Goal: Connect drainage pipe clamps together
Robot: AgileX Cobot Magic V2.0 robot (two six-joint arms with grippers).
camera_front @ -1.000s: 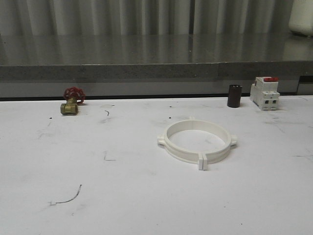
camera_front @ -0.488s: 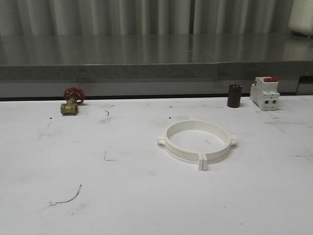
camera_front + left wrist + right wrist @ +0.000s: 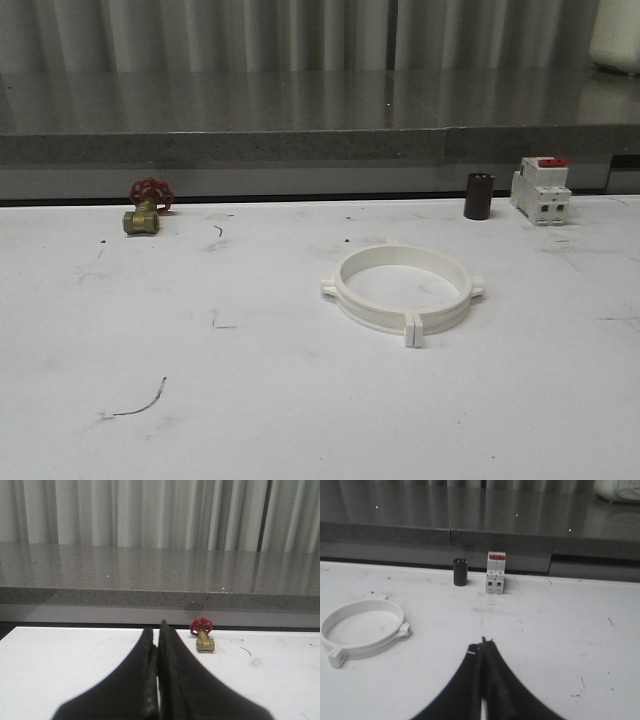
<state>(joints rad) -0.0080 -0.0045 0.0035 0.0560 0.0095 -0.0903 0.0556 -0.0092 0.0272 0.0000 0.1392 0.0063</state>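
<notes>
The two white drainage pipe clamps [image 3: 403, 291] lie on the white table, right of centre, joined into one ring, their front tabs side by side. The ring also lies in the right wrist view as the clamps [image 3: 365, 627], well off to one side of my right gripper [image 3: 482, 645]. That gripper is shut with nothing between its fingers and hovers over bare table. My left gripper [image 3: 156, 632] is shut and empty too, with bare table beneath it.
A brass valve with a red handwheel [image 3: 147, 206] sits at the table's back left. A dark cylinder [image 3: 479, 196] and a white red-topped breaker [image 3: 541, 188] stand at the back right. A grey counter ledge [image 3: 300, 145] runs behind the table.
</notes>
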